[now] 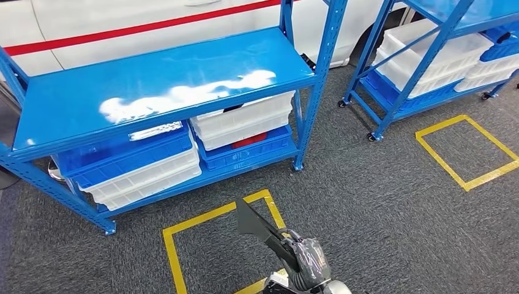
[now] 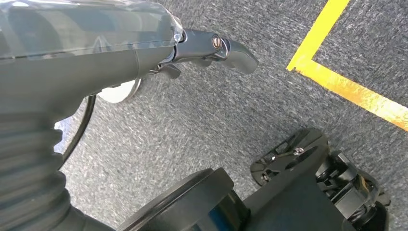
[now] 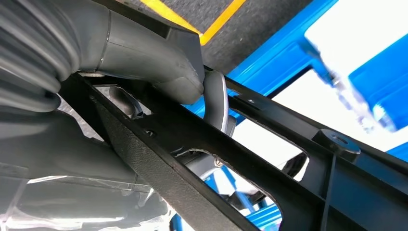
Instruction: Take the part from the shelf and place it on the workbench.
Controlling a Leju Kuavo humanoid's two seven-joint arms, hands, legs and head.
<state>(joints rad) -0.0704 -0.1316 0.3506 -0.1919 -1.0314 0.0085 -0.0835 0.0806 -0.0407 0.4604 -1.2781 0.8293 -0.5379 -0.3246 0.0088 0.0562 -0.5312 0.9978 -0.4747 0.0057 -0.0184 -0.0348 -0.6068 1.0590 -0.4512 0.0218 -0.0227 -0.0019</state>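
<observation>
A flat black plastic part [image 1: 257, 223] with cut-out openings is gripped by my right hand [image 1: 309, 260] low in the middle of the head view, above the grey carpet. Its tip points toward the blue shelf [image 1: 153, 86]. In the right wrist view the part's frame [image 3: 192, 144] runs across the picture, with the grey thumb [image 3: 159, 62] pressed on its edge and the fingers behind it. My left hand [image 2: 96, 57] hangs over the carpet holding nothing, a dark finger [image 2: 231, 48] stretched out.
The shelf's top board is bare. Its lower level carries white bins [image 1: 245, 119] and blue bins [image 1: 131, 153]. A second blue rack [image 1: 428, 55] with bins stands at the right. Yellow tape squares [image 1: 214, 214] [image 1: 465, 150] mark the carpet. A white vehicle body [image 1: 122, 24] stands behind.
</observation>
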